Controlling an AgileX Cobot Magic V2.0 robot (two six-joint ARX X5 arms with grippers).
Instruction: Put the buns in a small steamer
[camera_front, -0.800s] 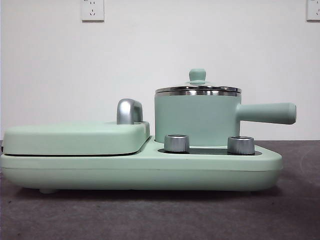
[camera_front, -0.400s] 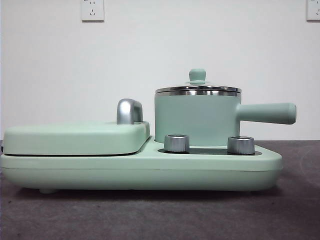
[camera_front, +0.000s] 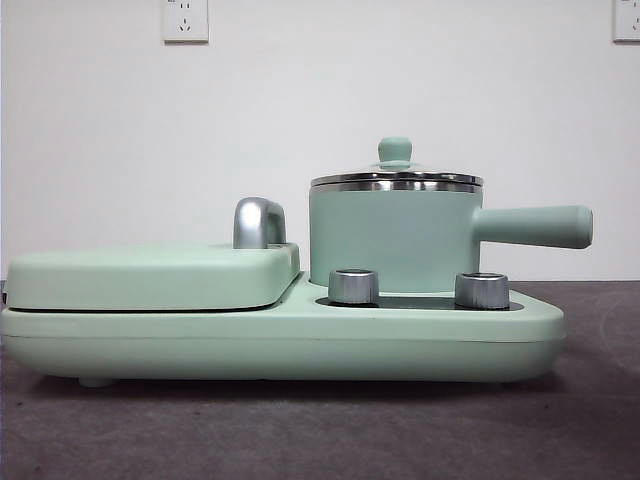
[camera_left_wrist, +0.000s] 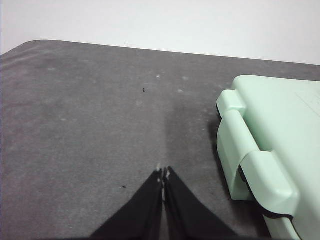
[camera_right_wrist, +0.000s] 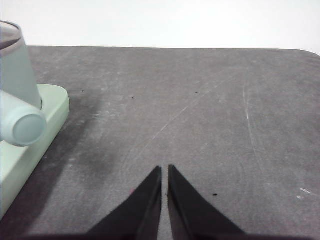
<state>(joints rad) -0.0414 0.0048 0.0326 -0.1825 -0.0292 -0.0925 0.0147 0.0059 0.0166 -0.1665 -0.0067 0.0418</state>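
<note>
A dark grey bench (camera_front: 320, 430) fills the lower part of the frame, carrying one mint-green cooker base (camera_front: 280, 345) that spans nearly its whole width

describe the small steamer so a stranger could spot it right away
Start at the wide mint-green cooker base on the dark table. On its right half, behind two silver knobs, stands the small steamer. Unlike the flat lidded griddle beside it, it is a tall cylinder with a straight side handle and knobbed lid.
</note>
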